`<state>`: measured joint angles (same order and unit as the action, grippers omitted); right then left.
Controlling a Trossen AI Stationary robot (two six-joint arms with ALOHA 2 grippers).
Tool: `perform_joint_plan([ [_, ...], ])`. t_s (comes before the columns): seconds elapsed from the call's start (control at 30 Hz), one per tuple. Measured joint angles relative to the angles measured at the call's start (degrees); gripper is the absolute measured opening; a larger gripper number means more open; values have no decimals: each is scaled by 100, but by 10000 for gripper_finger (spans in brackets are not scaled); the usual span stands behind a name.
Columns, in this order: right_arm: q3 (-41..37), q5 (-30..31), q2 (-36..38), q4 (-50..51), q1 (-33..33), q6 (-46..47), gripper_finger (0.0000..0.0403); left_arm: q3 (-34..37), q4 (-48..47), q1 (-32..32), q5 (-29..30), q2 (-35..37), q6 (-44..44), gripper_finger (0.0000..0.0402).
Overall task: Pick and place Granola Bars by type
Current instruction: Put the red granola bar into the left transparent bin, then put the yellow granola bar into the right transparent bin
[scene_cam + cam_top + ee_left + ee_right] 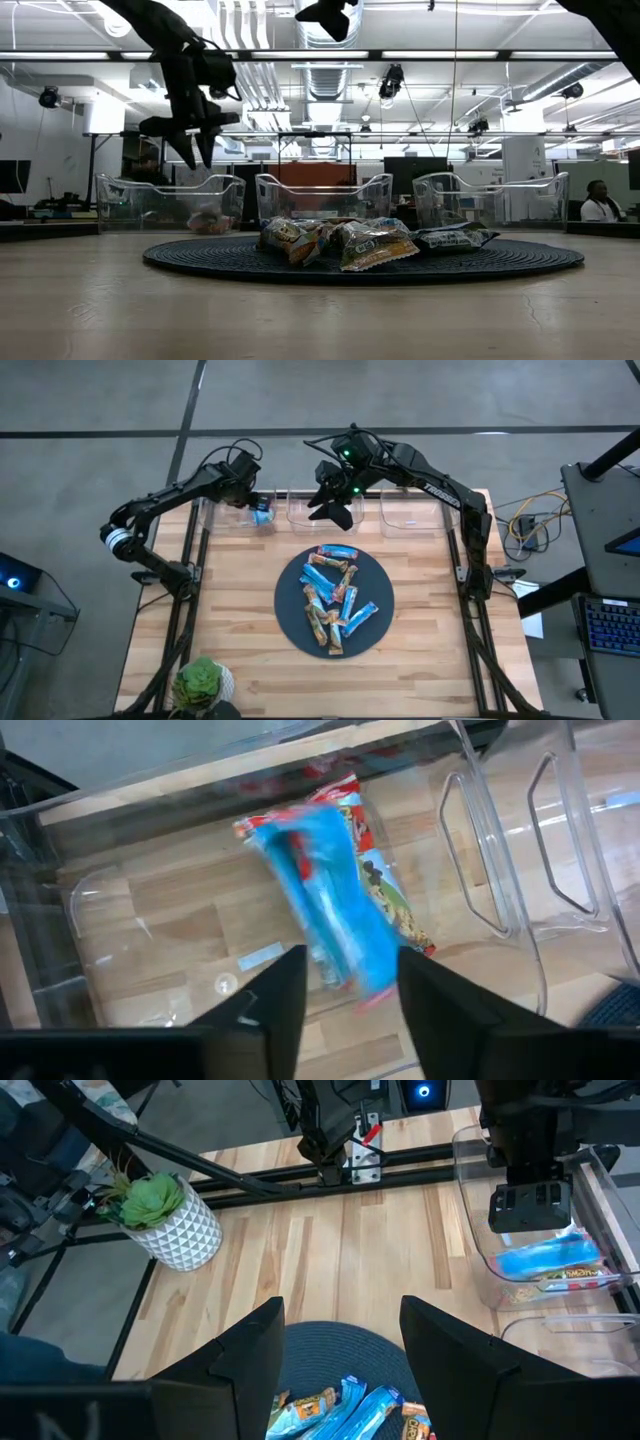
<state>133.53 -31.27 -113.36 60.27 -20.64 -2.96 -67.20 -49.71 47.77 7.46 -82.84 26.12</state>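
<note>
Several granola bars, blue and brown-tan, lie heaped on a dark round mat. My left gripper hangs open over the left clear bin. In the left wrist view a bright blue bar shows blurred just past the fingers, over a red-and-white bar that lies flat on the bin's floor. My right gripper hovers open and holds nothing, high over the middle bin.
Three clear bins stand in a row at the table's far edge; the right one shows nothing inside. A potted plant sits at the near left corner. Bare wood lies around the mat.
</note>
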Motion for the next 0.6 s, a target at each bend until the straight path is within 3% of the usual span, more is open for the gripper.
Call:
perform_joint_plan([
  [0.13, 0, 0, 0, 35, 0, -18, 192, 0, -7, -2, -101, -1, -91, 178],
  [0.37, -4, -2, 0, 167, 0, -52, 192, 0, -17, -36, -547, 1, -142, 181],
  [0.47, -4, -2, 0, 262, 0, -72, 192, 0, -25, -129, -546, 18, -156, 168],
  [0.6, -4, -2, 0, 300, 0, -76, 191, 0, -22, -273, -549, 63, -213, 115],
])
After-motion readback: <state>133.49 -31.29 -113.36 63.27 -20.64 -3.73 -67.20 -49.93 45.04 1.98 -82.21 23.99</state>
